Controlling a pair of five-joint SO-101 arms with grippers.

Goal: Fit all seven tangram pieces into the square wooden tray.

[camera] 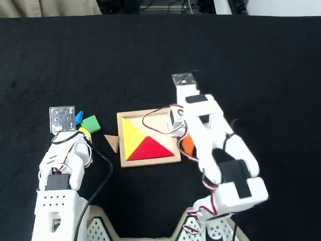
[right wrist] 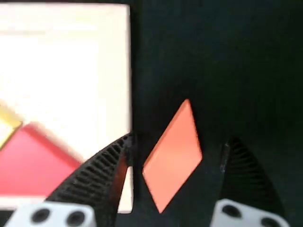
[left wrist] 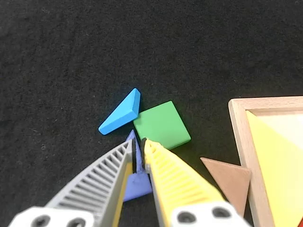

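High view: the square wooden tray point(camera: 120, 136) is sitting at the centre of the black bench point(camera: 251, 60), carrying a yellow triangle point(camera: 131, 135) and a red triangle point(camera: 151, 149). A brown triangle point(camera: 112, 142) is lying just beside the tray's left rim. Farther left, a green square point(camera: 91, 123) and a blue triangle point(camera: 78, 119) are lying close together.

Left wrist view: my left end effector point(left wrist: 138, 147) is hanging with its fingers pressed nearly together over a purple triangle point(left wrist: 137, 185), just beside the green square.

Right wrist view: my right end effector point(right wrist: 180, 140) is standing spread, straddling an orange parallelogram point(right wrist: 173, 156) that is lying flat on the bench just outside the tray's rim.
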